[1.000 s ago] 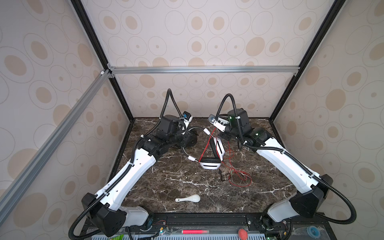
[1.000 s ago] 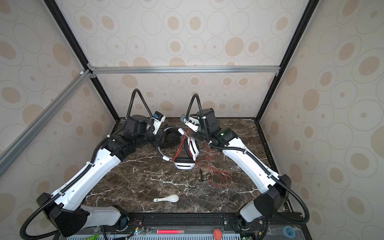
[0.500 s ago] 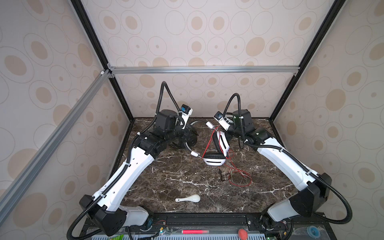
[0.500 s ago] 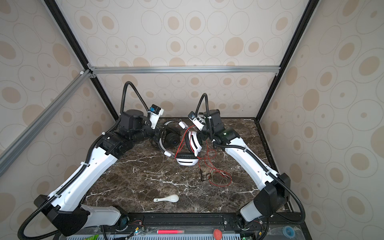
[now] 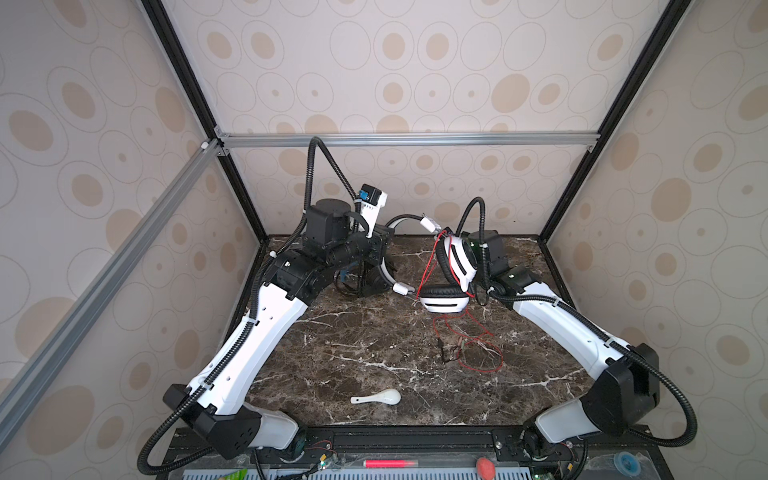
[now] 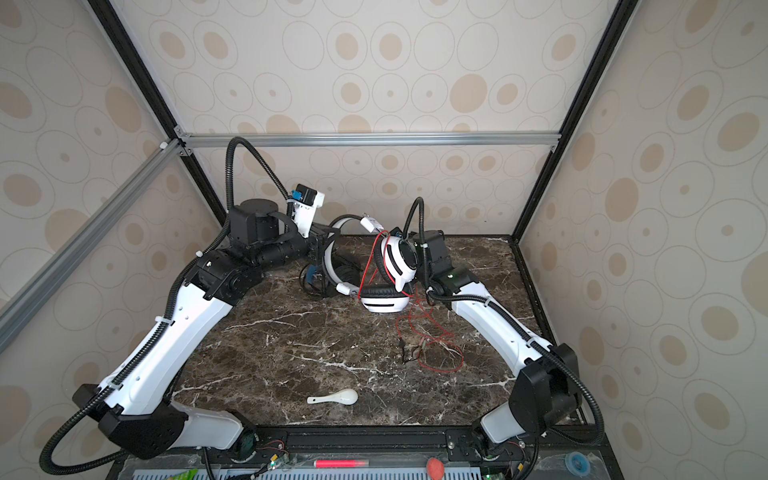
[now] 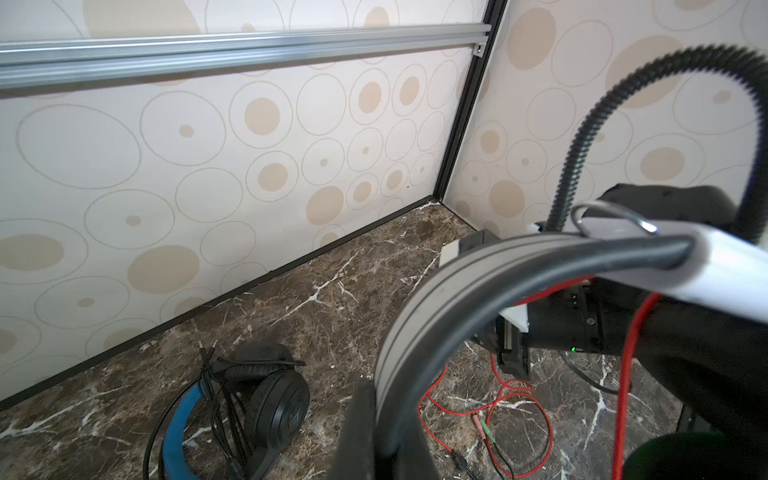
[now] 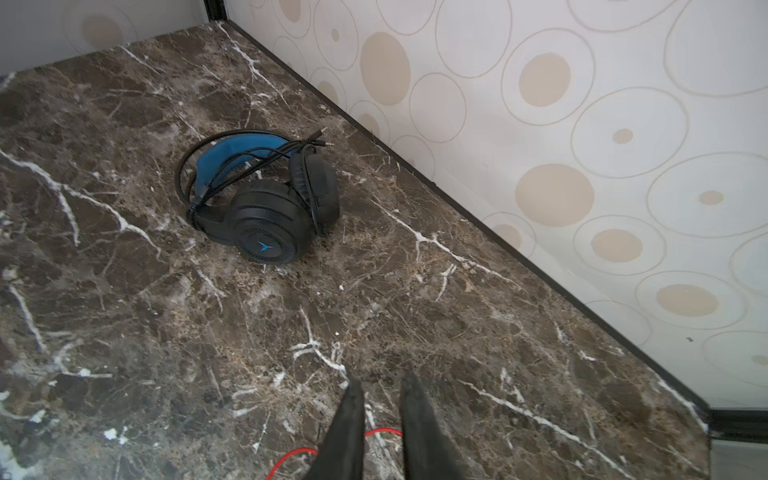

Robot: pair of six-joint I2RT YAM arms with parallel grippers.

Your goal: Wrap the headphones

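1. The left gripper (image 7: 376, 419) was clamped on the headband of the white headset (image 5: 442, 305), just above the black headset (image 8: 266, 220).
2. The right gripper (image 8: 380, 386), jaws slightly parted and empty, hung over the red cord (image 5: 478, 353), apart from the black headset.

Dark marble tabletop (image 5: 332, 353), black headset (image 8: 266, 208), red cord (image 5: 478, 353), white spoon (image 5: 378, 398)

You have a white over-ear headset (image 5: 442, 306) with black earpads and a thin red cord (image 7: 625, 374). You also have a black over-ear headset (image 8: 270, 224) with a blue inner headband (image 8: 232, 156) and a small blue mark on its cup. The marble tabletop (image 5: 353, 345) is dark brown, veined in white. The small ceramic white spoon (image 5: 380, 397) is plain. Your walls (image 5: 395, 62) are cream, patterned with tan ovals inside thin grey rings. The cord's plugs (image 7: 482, 428) look pink and green, though they show very small.
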